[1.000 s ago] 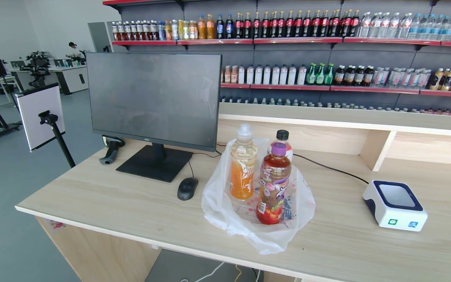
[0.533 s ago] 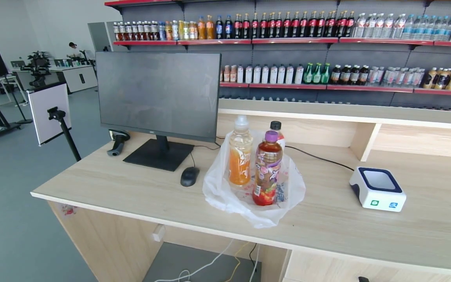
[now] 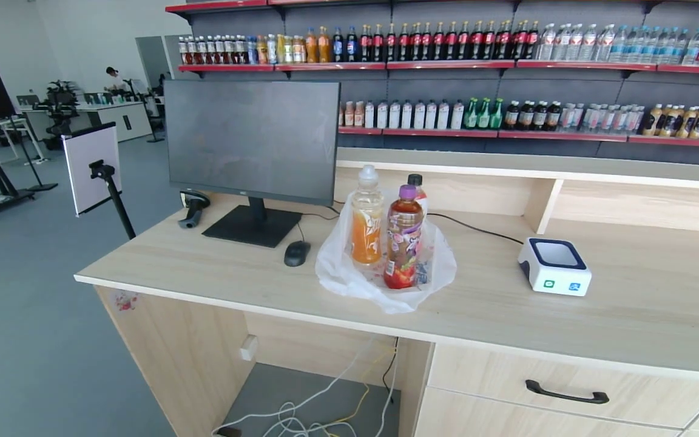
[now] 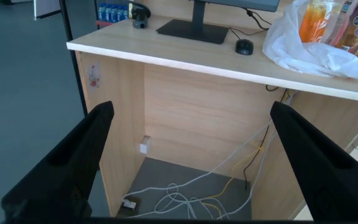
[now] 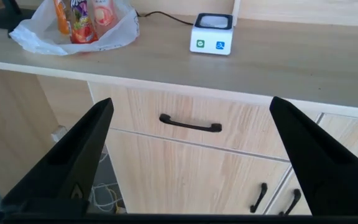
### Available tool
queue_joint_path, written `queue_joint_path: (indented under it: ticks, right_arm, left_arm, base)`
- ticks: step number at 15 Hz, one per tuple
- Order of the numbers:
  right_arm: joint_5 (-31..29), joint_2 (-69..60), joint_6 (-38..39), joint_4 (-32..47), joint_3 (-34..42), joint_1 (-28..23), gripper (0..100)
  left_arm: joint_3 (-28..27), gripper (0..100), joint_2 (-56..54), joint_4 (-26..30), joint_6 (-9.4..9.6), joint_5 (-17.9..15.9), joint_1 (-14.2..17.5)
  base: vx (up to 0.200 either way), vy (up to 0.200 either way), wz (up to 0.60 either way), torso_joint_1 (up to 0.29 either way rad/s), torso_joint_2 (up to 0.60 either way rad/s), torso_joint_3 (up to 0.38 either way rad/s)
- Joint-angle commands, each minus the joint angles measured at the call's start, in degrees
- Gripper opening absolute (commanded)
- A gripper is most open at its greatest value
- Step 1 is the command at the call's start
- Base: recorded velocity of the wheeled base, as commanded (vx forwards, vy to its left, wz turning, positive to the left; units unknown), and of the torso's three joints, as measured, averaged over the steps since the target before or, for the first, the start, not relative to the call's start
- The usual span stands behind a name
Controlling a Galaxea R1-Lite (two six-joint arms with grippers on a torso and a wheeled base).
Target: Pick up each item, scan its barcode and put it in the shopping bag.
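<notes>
**Left gripper** [image 4: 191,168]. You see its two dark fingers [image 4: 73,162] spread wide apart with nothing between them. It sits low in front of the counter [image 3: 204,267], facing the open space under the top where loose cables [image 4: 185,199] lie on the floor.

**Right gripper** [image 5: 191,168]. Its jaws are likewise wide apart and empty. It faces the drawer front, with the black drawer handle [image 5: 190,123] framed between them.

**Shopping bag** [image 3: 349,276]. A thin white plastic bag rests on the counter top, near its front edge, with its mouth slumped open. All three drinks stand upright inside it:
- The orange bottle [image 3: 366,226], with a clear cap, is on the robot's left.
- The red bottle [image 3: 402,243], with a purple cap, is just beside it and nearer you.
- The black-capped bottle [image 3: 415,180] is behind the red one and mostly hidden by it.

**Barcode scanner** [image 3: 554,267]. A white box with a dark window on top, it sits on the counter to the right of the bag and apart from it. A black cord runs across the top behind the bag.

**Surroundings.**
- To the left of the bag are a black mouse [image 3: 297,252], a dark monitor [image 3: 252,139] on its stand, and a handheld scanner [image 3: 193,209] at the far left.
- Shelves [image 3: 446,63] of bottled drinks line the wall behind.
</notes>
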Motion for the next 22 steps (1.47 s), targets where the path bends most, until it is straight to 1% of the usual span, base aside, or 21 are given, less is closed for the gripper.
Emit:
queue_joint_path:
  ticks: [1,2,6,11,22]
  right_arm:
    - [0.00,0.02,0.33,-0.02,0.05,-0.01,100]
    - [0.00,0.02,1.38,-0.11,0.13,-0.01,100]
    - [0.00,0.02,1.38,-0.11,0.13,-0.01,100]
    - [0.00,0.02,1.47,-0.11,0.13,-0.01,100]
    - [0.00,0.02,1.30,-0.11,0.13,-0.01,100]
  left_arm:
    - [0.00,100,0.06,0.04,-0.09,0.01,-0.01]
    - [0.00,100,0.06,0.04,0.00,0.01,-0.01]
    - [0.00,100,0.06,0.04,0.09,0.01,-0.01]
    - [0.00,100,-0.02,0.04,0.09,0.01,-0.01]
    - [0.00,100,-0.02,0.04,0.09,0.01,-0.01]
  base:
    - [0.000,0.000,-0.60,0.027,0.01,-0.007]
    - [0.000,0.000,-0.60,0.022,0.01,-0.002]
    - [0.000,0.000,-0.60,0.003,0.00,0.000]
    - [0.000,0.000,0.00,0.000,0.00,0.000]
    - [0.000,-0.200,0.00,0.000,0.00,0.002]
